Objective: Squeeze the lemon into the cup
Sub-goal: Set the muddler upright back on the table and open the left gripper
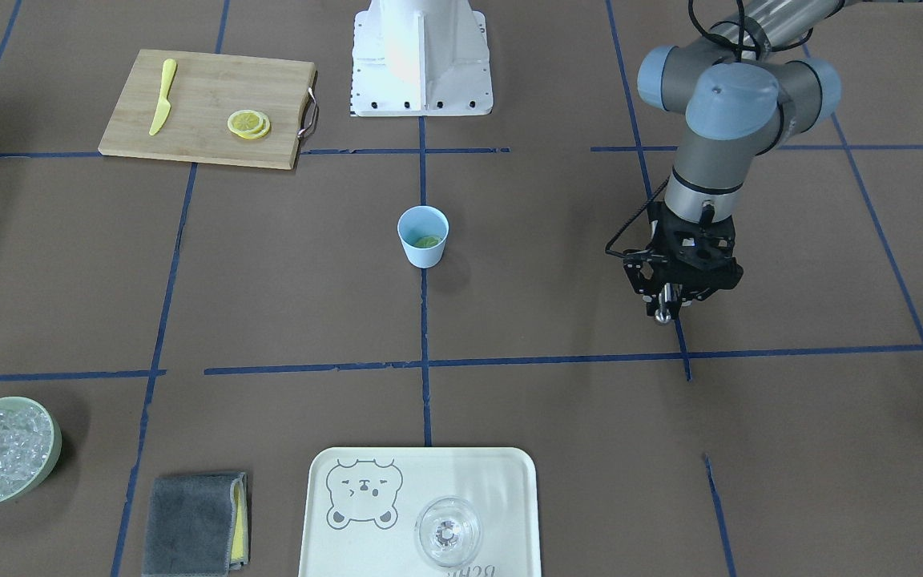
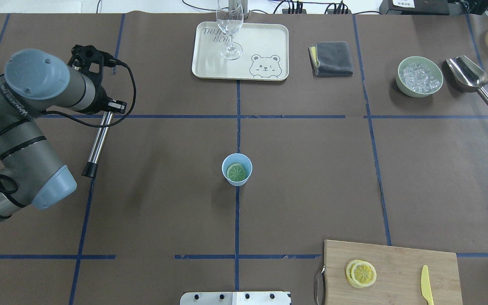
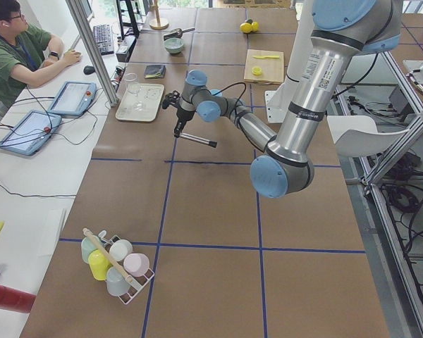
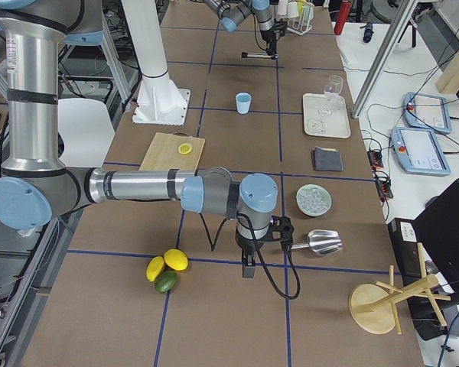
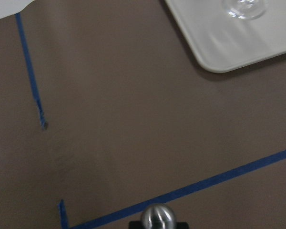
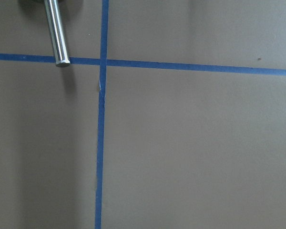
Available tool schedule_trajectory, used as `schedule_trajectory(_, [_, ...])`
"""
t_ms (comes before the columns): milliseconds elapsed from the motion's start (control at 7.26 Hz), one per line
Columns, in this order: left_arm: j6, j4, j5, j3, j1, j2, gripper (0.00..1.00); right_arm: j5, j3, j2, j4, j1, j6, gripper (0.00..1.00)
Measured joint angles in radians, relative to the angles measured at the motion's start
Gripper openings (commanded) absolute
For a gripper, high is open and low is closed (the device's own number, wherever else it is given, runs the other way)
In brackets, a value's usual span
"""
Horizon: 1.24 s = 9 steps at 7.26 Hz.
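table (image 2: 163,190): brown, blue tape grid (image 2: 237,116) | side desk (image 3: 28,176): white | floor (image 3: 409,296): possibly grey

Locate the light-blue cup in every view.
Front-facing: cup at centre.
Overhead: cup at centre.
Exterior left: not made out.
Exterior right: cup upper middle.
Left wrist: not in it.
Right wrist: not in it.
Landmark: wooden cutting board, in all four exterior views.

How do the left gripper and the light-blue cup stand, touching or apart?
Apart. The overhead view shows a wide stretch of table between the left gripper, shut on a metal rod, and the light-blue cup.
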Motion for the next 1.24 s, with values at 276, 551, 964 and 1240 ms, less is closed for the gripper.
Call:
schedule_trajectory(276, [-0.109, 0.001, 0.002, 0.033, -0.005, 0.076, 0.00, 0.001, 0.002, 0.001, 0.000, 0.000, 0.000, 1.00])
schedule_trajectory(551, [-0.118, -0.003, 0.009, 0.064, -0.005, 0.123, 0.00, 0.002, 0.003, 0.004, 0.000, 0.000, 0.000, 1.00])
schedule_trajectory(964, [-0.057, -0.006, 0.011, 0.070, -0.005, 0.179, 0.91, 0.003, 0.008, 0.005, 0.000, -0.001, 0.000, 1.00])
schedule_trajectory(1240, [-0.056, -0.007, 0.012, 0.071, -0.001, 0.187, 1.00, 0.003, 0.007, 0.006, 0.000, 0.000, 0.000, 1.00])
